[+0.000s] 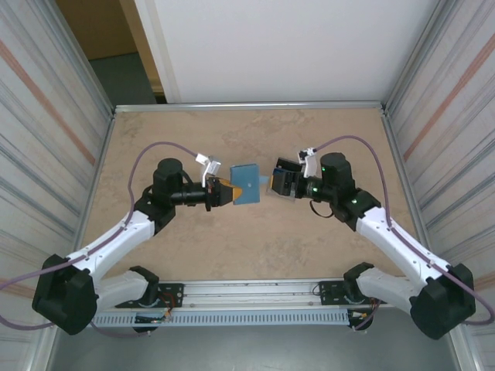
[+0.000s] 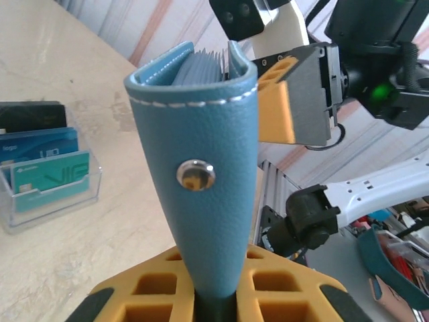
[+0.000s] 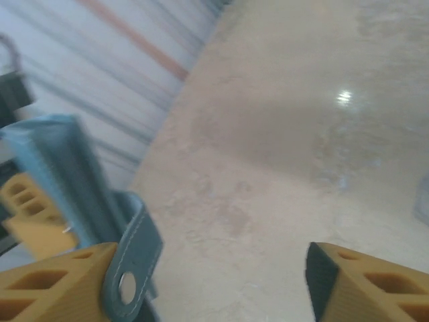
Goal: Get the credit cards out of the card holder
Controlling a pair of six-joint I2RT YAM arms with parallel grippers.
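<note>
The slate-blue card holder [image 1: 246, 184] hangs in the air over the middle of the table, with my left gripper [image 1: 220, 192] shut on its lower end [image 2: 213, 305]. In the left wrist view it stands upright [image 2: 194, 127], a metal snap on its cover and grey-blue pockets showing at its open top. My right gripper [image 1: 279, 183] stands open at that top edge [image 3: 208, 285]. The holder's snap tab [image 3: 132, 265] rests against its left finger, not pinched. Teal, blue and black credit cards [image 2: 47, 168] stand in a clear stand on the table.
The clear plastic stand [image 2: 90, 191] sits on the beige tabletop to the left in the left wrist view. Corrugated metal walls [image 1: 46, 147] close in both sides of the table. A metal rail [image 1: 247, 297] with both arm bases runs along the near edge.
</note>
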